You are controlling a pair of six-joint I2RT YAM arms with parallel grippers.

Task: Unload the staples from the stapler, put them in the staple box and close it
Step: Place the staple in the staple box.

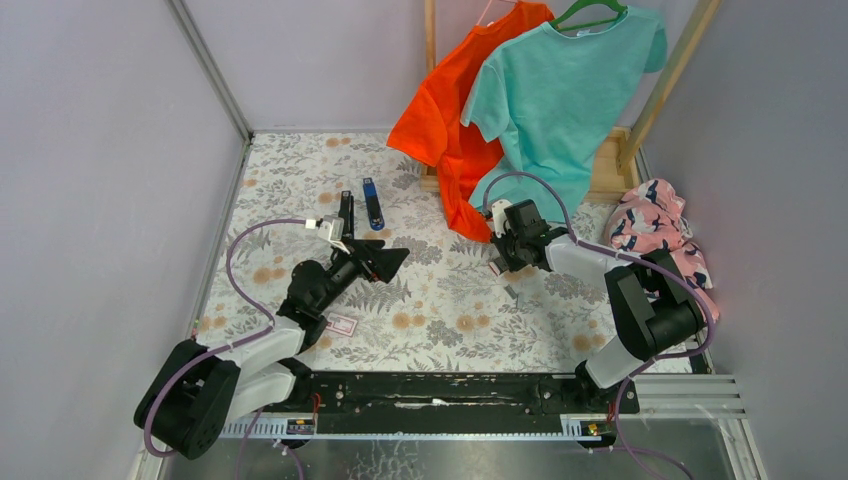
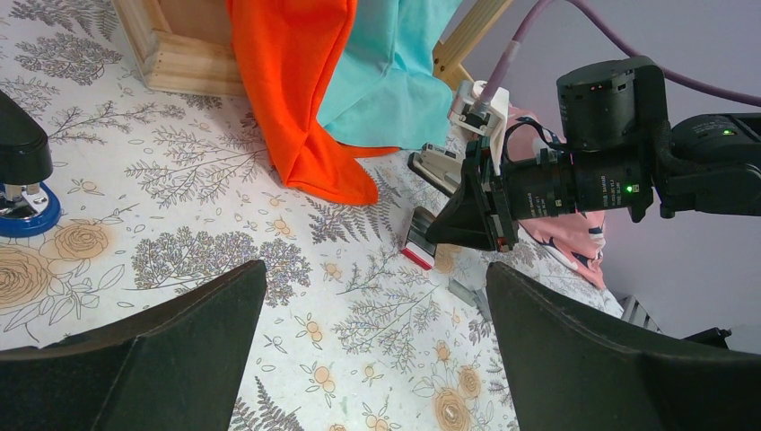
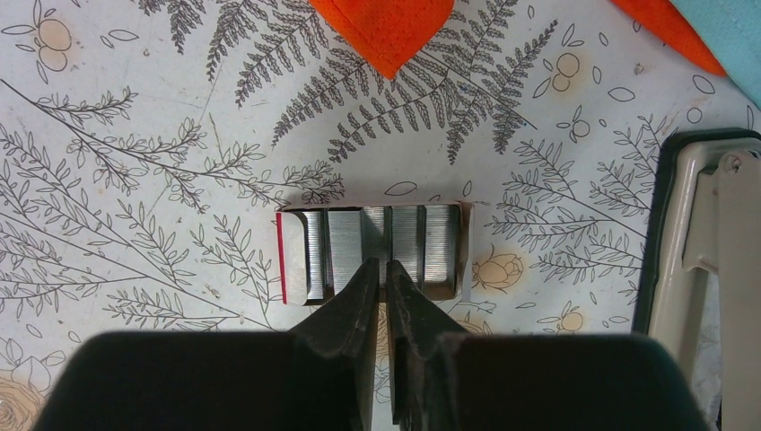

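Note:
The stapler, black-edged with a pale metal inside, lies at the right edge of the right wrist view and beside the right arm. A small red-edged box holds rows of silvery staples. My right gripper points its tips at the box's near rim, jaws nearly together with only a hairline slit and nothing seen between them. Two loose grey staples lie on the cloth close by. My left gripper hovers wide open over the middle of the table, holding nothing.
A slim blue-and-black bar and a black object lie at the far left. A red-and-white card sits near the left arm. Orange and teal shirts hang on a wooden rack; patterned pink cloth is at the right.

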